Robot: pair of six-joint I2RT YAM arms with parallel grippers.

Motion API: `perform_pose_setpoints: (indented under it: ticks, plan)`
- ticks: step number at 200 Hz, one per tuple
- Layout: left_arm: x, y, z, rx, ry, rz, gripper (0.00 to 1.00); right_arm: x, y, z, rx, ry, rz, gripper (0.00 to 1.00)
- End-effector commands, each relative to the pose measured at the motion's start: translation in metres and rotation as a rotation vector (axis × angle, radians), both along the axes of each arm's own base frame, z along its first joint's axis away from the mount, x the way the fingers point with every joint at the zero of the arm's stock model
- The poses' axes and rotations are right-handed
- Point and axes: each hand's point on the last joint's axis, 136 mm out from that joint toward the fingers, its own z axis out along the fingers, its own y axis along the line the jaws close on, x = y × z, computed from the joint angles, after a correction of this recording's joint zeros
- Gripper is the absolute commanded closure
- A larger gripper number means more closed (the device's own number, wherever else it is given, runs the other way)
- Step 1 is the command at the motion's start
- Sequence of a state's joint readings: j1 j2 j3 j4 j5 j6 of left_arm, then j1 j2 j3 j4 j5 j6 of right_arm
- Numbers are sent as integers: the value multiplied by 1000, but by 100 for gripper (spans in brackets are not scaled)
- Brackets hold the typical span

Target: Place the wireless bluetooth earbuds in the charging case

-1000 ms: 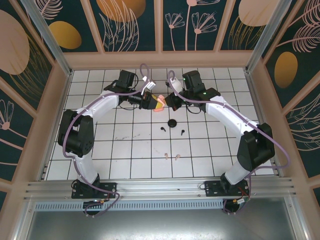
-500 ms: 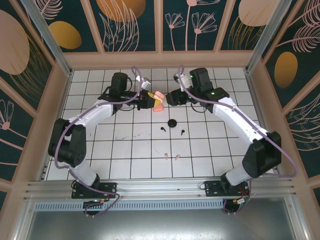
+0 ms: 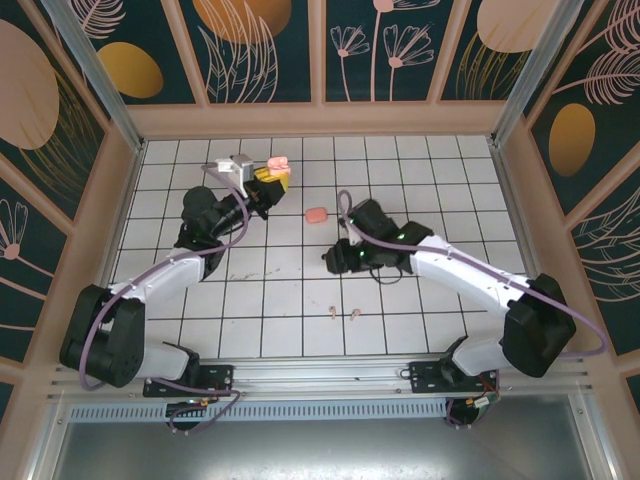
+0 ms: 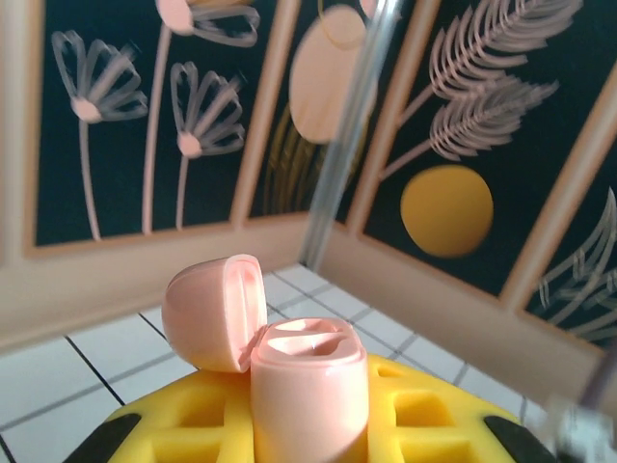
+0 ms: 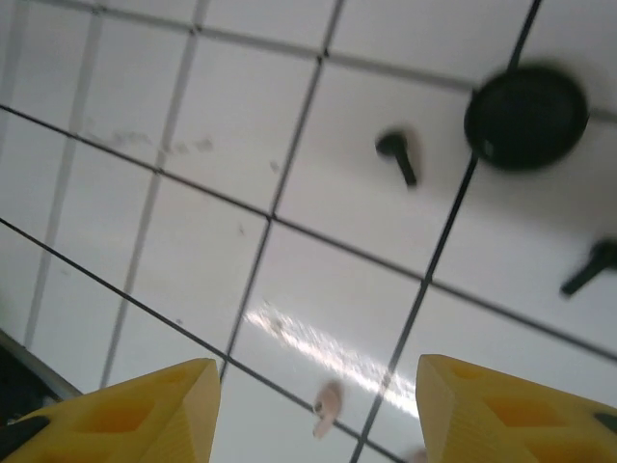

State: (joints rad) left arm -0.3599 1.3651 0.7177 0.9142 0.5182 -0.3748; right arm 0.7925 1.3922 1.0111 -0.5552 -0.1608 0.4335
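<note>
Right gripper (image 5: 316, 376): jaws apart, empty, hovering near black round case (image 5: 525, 116).
Left gripper (image 3: 270, 180): clamped on open pink charging case (image 4: 308, 376), well apart from black round case.
Earbuds: black earbud (image 5: 397, 156) just beside black round case; pink earbud (image 5: 328, 408) farther off.
Risk: tiny stem could skid away if pinched off-centre.
Left wrist view: lid hinged back; too small from above.

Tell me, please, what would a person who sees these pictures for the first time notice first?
First comes the open pink case, its lid flipped back, pinched in the left claw above the far left of the white tiled floor. Next, the right claw, open, hangs low over that floor, where black earbuds and a round black case lie.
</note>
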Motion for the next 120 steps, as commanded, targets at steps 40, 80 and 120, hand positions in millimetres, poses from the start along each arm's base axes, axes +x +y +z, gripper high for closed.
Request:
perform_pose_setpoints:
  ticks: [40,80,120]
  plan:
    - [-17,21,61,-131,-161,74,100,-41,0,-50,-122,121,-194,47]
    - [-27,25,58,-149,-173,73,100,-53,11,-78,-226,144,-205,52]
    - [-34,36,61,-167,-203,123,100,-60,12,-97,-318,148,-217,57]
